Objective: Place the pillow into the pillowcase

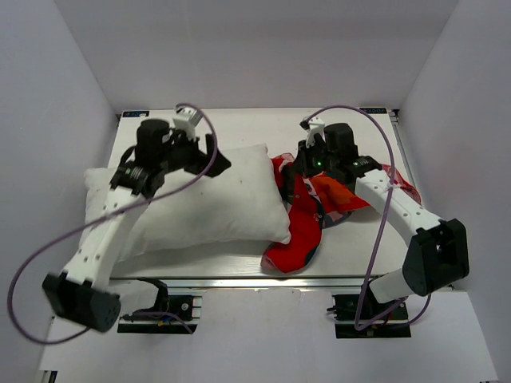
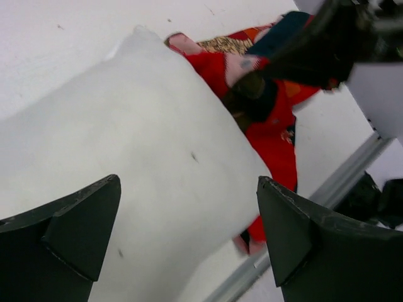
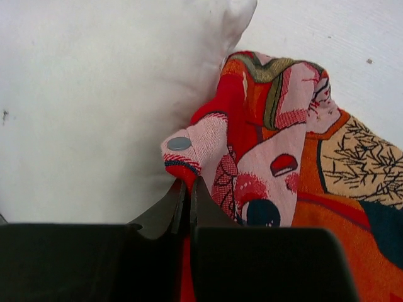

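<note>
Left tool (image 2: 189, 181) is gaping empty over the squashy pillow (image 2: 113, 126), likely best gripped cornerwise; right tool (image 3: 189, 189) is clamping limp pillowcase (image 3: 271, 151) hem.

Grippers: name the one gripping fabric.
The right gripper, shut on the pillowcase edge; the left gripper hovers open over the pillow, holding nothing.

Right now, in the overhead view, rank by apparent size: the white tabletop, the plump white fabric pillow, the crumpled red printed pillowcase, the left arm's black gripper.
Largest to smallest:
1. white tabletop
2. plump white pillow
3. crumpled red pillowcase
4. left gripper
The gripper hangs above the pillow, nearer the camera, yet looks smallest.
</note>
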Available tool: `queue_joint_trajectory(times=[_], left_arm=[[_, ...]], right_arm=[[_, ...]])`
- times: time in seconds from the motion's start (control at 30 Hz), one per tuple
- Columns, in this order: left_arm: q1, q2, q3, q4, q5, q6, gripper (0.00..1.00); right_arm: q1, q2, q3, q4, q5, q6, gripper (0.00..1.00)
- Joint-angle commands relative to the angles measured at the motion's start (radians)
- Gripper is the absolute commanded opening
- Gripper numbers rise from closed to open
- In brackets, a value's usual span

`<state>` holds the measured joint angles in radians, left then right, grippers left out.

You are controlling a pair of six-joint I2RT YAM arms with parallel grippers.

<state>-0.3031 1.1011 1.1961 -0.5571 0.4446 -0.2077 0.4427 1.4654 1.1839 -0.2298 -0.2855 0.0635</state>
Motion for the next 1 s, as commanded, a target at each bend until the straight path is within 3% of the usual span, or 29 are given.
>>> queue_joint_trajectory(times=[0.0, 0.33, 0.5, 0.63, 0.67, 0.77, 0.8, 0.9, 0.97], left_arm=[[-0.007, 0.208, 0.163, -0.010, -0.024, 0.079, 0.98], [-0.160, 0.687, 0.554, -0.228, -0.245, 0.250, 0.98], [-0.189, 0.799, 0.574, -0.311, -0.319, 0.306, 0.98], [-0.195, 0.796, 0.462, -0.297, -0.391, 0.320, 0.95], [-0.197, 0.783, 0.407, -0.275, -0.403, 0.320, 0.91], [-0.197, 0.770, 0.321, -0.235, -0.420, 0.312, 0.57], [-0.197, 0.766, 0.304, -0.224, -0.419, 0.303, 0.36], [-0.197, 0.738, 0.228, -0.172, -0.400, 0.280, 0.04], [-0.197, 0.705, 0.191, -0.130, -0.354, 0.260, 0.00]], right_arm=[[0.001, -0.082, -0.049, 0.037, 0.020, -0.017, 0.00], [-0.001, -0.116, -0.102, 0.047, 0.029, -0.030, 0.00], [-0.001, -0.103, -0.090, 0.040, 0.029, -0.037, 0.00], [-0.002, -0.099, -0.095, 0.047, 0.031, -0.037, 0.00], [-0.001, -0.096, -0.096, 0.047, 0.028, -0.036, 0.00], [-0.001, -0.088, -0.093, 0.046, 0.025, -0.033, 0.00], [-0.001, -0.085, -0.087, 0.044, 0.025, -0.033, 0.00], [-0.002, -0.079, -0.076, 0.043, 0.026, -0.033, 0.00], [-0.001, -0.082, -0.075, 0.043, 0.028, -0.034, 0.00]])
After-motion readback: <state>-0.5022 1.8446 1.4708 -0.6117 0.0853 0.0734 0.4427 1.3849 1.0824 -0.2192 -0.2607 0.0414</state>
